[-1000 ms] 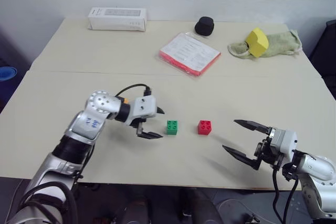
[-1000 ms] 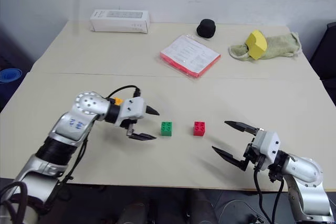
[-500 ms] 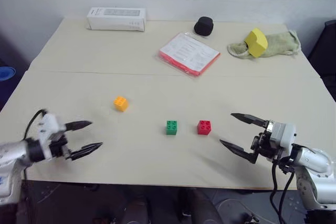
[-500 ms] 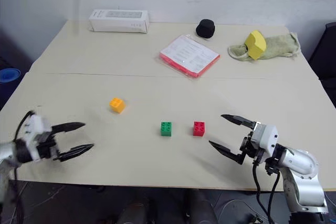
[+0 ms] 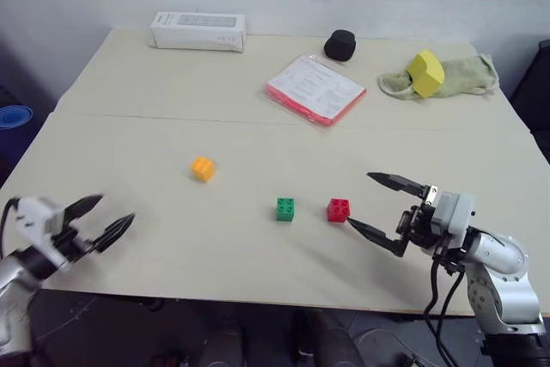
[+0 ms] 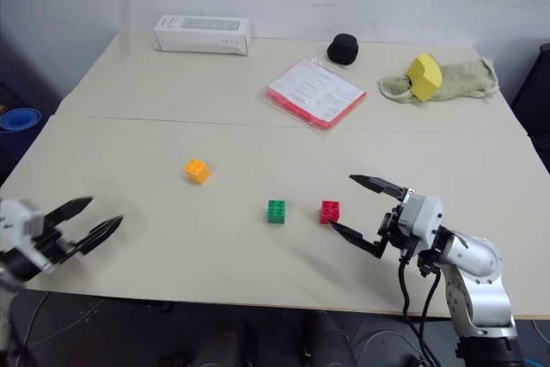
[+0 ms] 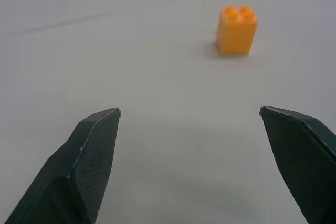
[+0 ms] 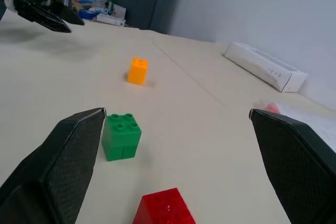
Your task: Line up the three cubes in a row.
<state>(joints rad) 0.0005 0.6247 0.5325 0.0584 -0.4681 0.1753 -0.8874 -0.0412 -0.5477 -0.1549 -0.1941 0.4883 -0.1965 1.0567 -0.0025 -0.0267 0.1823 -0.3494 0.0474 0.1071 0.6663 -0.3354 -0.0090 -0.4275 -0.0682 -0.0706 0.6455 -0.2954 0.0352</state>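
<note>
Three cubes lie on the beige table. The orange-yellow cube sits left of centre and a little farther back. The green cube and the red cube stand side by side with a small gap. My left gripper is open and empty near the front left edge, facing the orange-yellow cube from well short of it. Just right of the red cube, my right gripper is open and empty, its lower fingertip close to the cube.
At the back of the table are a white box, a black object, a red-edged booklet, and a yellow angular block on a green cloth. A blue item lies off the table's left side.
My left arm swung away from beside the green cube to the front left edge, uncovering the orange-yellow cube. The right gripper crept left towards the red cube. The cubes stayed put.
</note>
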